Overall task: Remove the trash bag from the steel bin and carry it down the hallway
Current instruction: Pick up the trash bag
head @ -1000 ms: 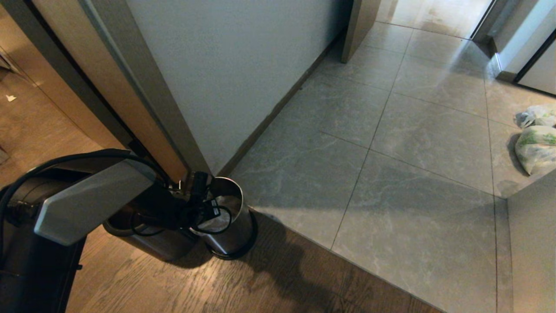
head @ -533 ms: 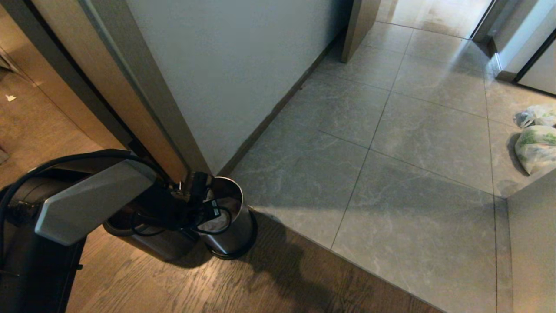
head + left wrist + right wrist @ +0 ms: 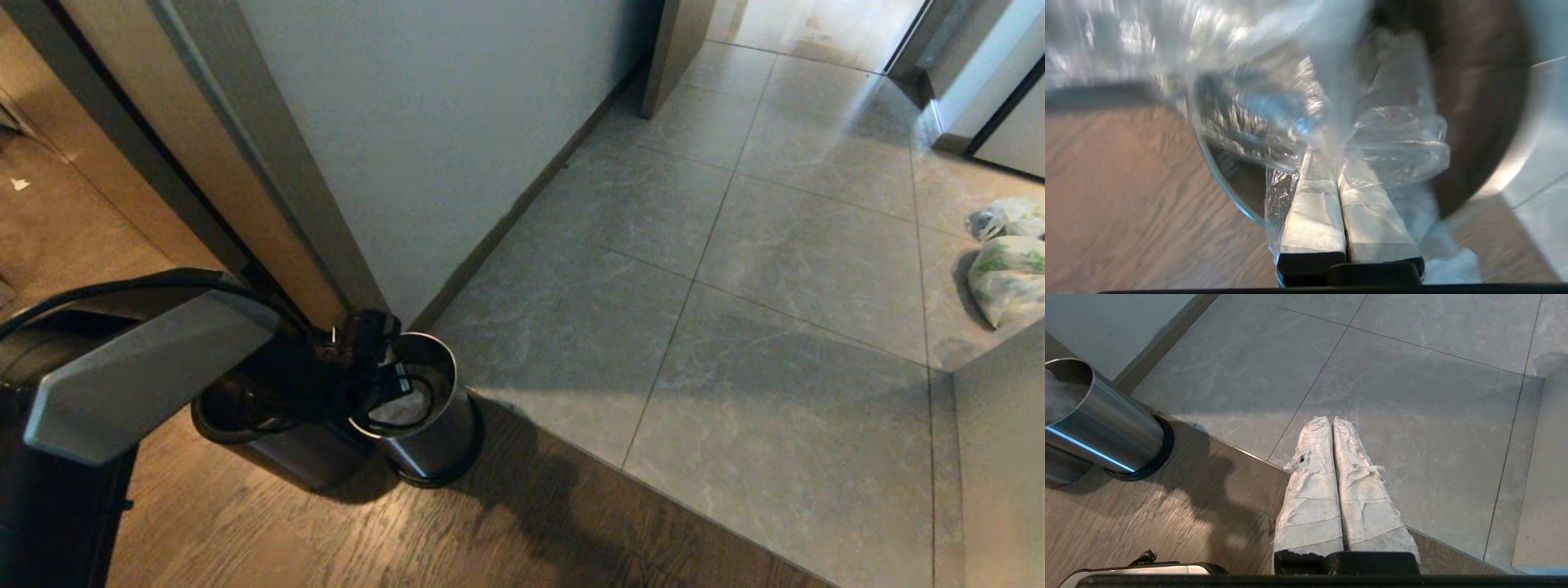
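Observation:
The steel bin (image 3: 445, 441) stands on the wood floor by the door frame, at the edge of the hallway tiles (image 3: 775, 245). My left gripper (image 3: 374, 382) reaches into its mouth, where the trash bag (image 3: 410, 406) glints. In the left wrist view the left gripper (image 3: 1331, 163) is shut on the trash bag (image 3: 1396, 143): clear crinkled plastic bunches around and over the fingertips. In the right wrist view the right gripper (image 3: 1332, 421) is shut on nothing and hangs over the floor, with the steel bin (image 3: 1106, 424) off to one side.
A second, darker bin (image 3: 277, 457) stands right beside the steel one, under my left arm. The pale wall (image 3: 424, 122) and door frame rise just behind both. White bags with green print (image 3: 1008, 278) lie on the tiles at the far right.
My left forearm has shifted a little up and to the left, and the gripper sits slightly higher at the bin's mouth. The bins and the right arm have not moved.

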### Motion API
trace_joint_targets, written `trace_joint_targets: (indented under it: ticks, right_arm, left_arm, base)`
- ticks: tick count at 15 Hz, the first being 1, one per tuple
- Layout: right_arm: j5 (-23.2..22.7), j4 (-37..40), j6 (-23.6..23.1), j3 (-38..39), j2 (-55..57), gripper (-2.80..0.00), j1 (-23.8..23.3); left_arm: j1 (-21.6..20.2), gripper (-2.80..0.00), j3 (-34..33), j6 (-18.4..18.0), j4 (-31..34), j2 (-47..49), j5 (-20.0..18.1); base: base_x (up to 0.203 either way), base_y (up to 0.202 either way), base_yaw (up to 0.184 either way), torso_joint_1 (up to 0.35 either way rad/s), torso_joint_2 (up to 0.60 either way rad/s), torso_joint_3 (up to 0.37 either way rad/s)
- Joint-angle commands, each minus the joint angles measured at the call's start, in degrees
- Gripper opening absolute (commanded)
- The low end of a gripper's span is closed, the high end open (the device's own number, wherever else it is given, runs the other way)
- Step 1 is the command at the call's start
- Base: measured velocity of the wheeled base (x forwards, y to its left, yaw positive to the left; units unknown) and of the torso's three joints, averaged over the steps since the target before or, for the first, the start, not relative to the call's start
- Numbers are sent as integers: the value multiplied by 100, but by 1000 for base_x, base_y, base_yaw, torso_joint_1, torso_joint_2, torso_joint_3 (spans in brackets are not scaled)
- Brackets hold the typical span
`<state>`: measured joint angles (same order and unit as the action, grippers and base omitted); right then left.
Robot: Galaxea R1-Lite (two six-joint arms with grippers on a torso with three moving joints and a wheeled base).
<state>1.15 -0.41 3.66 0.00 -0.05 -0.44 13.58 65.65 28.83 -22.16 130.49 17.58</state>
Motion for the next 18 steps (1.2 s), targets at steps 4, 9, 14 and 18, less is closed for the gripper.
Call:
trace_joint_targets:
  ticks: [4,9,14,18]
  right_arm:
    - [0,-2,3,9,-4,-280,0]
    - [0,-2,3,9,-4,-280,0]
    - [0,-2,3,9,-4,-280,0]
    - [0,-2,3,9,-4,-280,0]
  left_arm:
    - [71,-280,-152,-320,38,-978,213]
    - [186,-280,-491,-463,333,-1755,208]
    - [421,-280,-614,-606,1181,-2618,191]
    - [597,-280,-572,-846,1796,-3356,161]
  base:
    - [0,0,0,0,0,0]
    - [0,0,0,0,0,0]
    - [0,0,0,0,0,0]
    - [0,0,0,0,0,0]
